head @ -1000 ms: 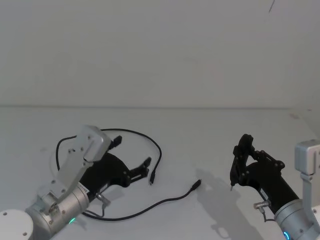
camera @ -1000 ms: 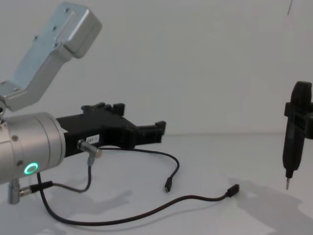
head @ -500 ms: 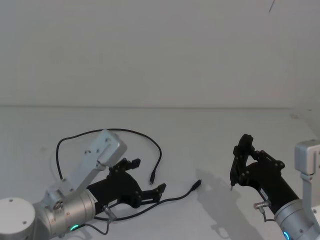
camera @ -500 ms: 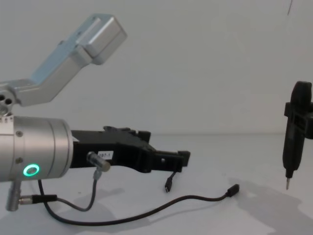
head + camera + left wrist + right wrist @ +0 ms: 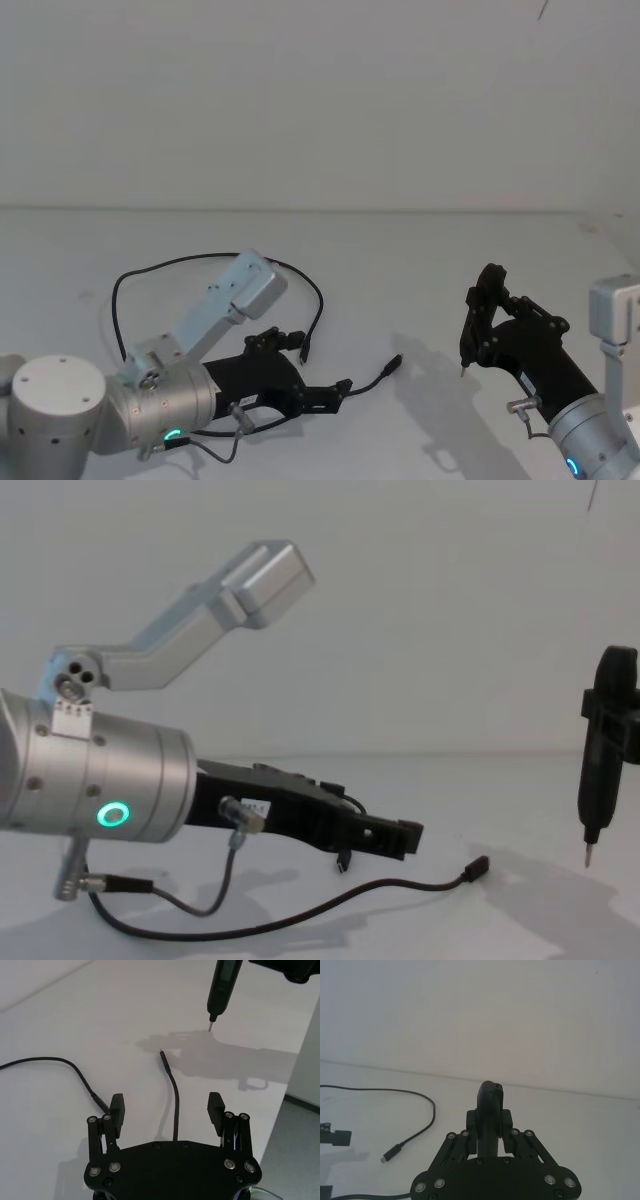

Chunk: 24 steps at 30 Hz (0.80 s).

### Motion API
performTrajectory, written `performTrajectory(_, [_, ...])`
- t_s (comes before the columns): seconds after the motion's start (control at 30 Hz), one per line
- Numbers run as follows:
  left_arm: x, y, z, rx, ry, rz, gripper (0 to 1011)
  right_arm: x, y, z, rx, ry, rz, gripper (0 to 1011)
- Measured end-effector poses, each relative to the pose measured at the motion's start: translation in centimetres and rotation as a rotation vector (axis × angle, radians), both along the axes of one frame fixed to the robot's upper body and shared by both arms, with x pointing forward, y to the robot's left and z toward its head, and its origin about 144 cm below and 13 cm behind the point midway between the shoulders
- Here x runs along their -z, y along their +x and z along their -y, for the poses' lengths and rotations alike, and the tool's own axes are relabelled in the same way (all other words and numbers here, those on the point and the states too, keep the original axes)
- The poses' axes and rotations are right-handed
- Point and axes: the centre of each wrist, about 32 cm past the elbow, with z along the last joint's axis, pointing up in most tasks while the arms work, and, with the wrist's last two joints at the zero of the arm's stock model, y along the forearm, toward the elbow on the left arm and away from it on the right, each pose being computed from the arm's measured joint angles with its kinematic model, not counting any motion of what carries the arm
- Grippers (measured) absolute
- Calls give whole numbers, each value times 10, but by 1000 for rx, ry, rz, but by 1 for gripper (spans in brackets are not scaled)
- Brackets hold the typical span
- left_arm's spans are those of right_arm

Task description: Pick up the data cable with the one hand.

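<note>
Left wrist view: left gripper point(image 5: 166, 1103) spread wide over data cable point(image 5: 170, 1077), open table point(image 5: 75, 1025) ahead; right gripper point(image 5: 489, 1121) clamps pen tool point(image 5: 490, 1092).

Silver arm point(image 5: 110, 775) (green ring light point(image 5: 113, 814)), black angular left gripper point(image 5: 166, 1102).

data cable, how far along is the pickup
Done: the left gripper sits low and open, astride the data cable near its plug end. In hand: nothing; the cable lies on the table. Left: close on it and lift. The right gripper, shut on the pen-shaped tool, is parked right.
</note>
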Motion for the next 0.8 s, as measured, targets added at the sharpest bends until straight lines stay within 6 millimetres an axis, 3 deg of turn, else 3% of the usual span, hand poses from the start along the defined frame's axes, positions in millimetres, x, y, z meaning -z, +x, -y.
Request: performTrajectory(0.8, [11, 19, 14, 33, 88, -106, 1001, 0, 0, 0, 0, 0, 0, 279])
